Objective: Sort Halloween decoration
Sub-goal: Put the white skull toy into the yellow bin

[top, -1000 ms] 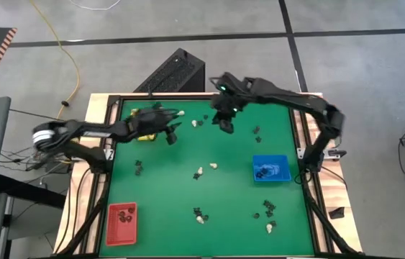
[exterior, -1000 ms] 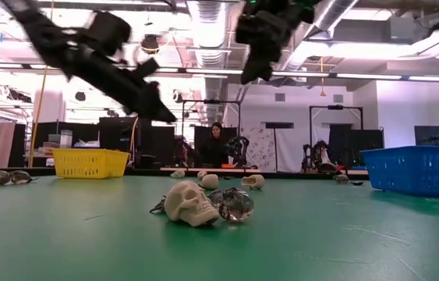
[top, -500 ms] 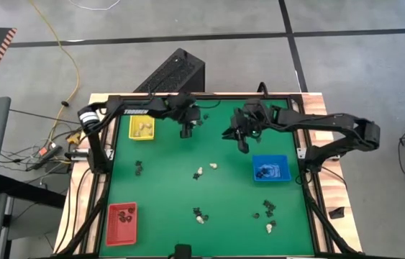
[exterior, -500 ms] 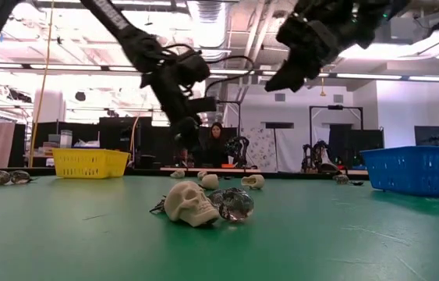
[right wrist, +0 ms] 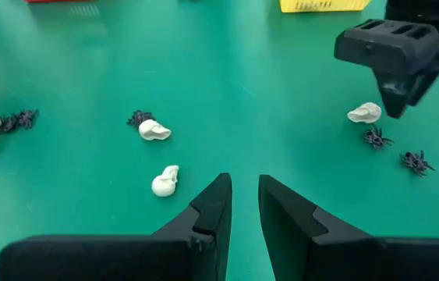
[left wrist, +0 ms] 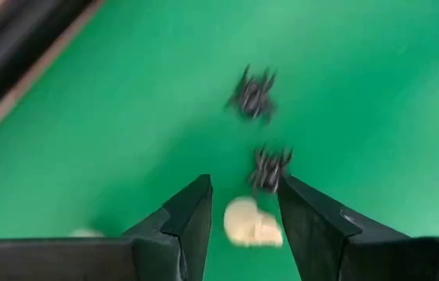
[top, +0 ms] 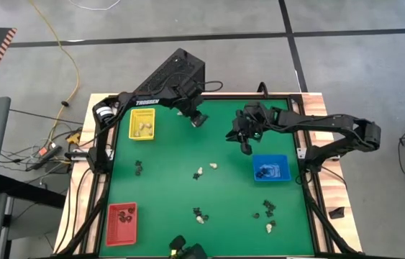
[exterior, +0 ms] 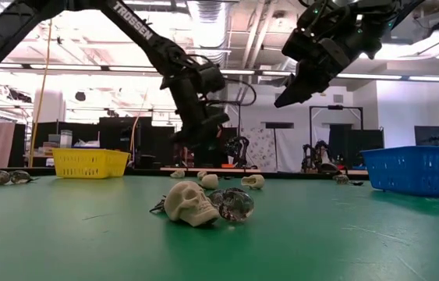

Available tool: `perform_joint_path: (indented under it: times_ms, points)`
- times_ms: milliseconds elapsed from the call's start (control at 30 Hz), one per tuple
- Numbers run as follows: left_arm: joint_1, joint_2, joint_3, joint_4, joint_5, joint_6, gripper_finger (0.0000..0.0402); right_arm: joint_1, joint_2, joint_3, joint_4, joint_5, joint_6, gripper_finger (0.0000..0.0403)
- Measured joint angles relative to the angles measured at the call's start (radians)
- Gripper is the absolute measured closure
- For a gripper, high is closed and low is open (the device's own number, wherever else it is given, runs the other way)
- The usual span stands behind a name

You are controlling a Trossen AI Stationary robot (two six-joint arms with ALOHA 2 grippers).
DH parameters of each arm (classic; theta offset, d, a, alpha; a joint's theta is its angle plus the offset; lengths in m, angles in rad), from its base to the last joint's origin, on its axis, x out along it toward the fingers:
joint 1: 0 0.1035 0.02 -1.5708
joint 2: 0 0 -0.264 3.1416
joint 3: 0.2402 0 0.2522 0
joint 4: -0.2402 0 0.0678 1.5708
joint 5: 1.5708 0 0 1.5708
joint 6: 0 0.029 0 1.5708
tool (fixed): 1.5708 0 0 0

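The left gripper [top: 197,120] hangs open and empty above a cream skull [left wrist: 252,224], which lies on the green table [top: 166,183] near its far edge, just beside 2 black spiders [left wrist: 253,94]; its long axis cannot be told. The right gripper [top: 246,147], fingers nearly together and empty, hovers near the blue tray [top: 270,168].

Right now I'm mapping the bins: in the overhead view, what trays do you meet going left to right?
red tray → yellow tray → blue tray
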Motion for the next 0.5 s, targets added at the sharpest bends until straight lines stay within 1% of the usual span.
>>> perform_joint_path:
  times_ms: [100, 167, 500]
  points:
    - [-0.009, 0.013, 0.001, -0.001, -0.032, -0.047, 0.0264, 0.001, 0.000, 0.000, -0.005, 0.000, -0.003, 0.0305]
    - [-0.011, 0.015, -0.001, -0.038, -0.050, -0.071, 0.0264, 0.001, 0.000, 0.000, -0.007, 0.000, -0.006, 0.0305]
    - [-0.047, 0.064, -0.001, -0.057, -0.079, -0.073, 0.0264, 0.001, 0.001, 0.000, -0.007, 0.000, -0.005, 0.0305]
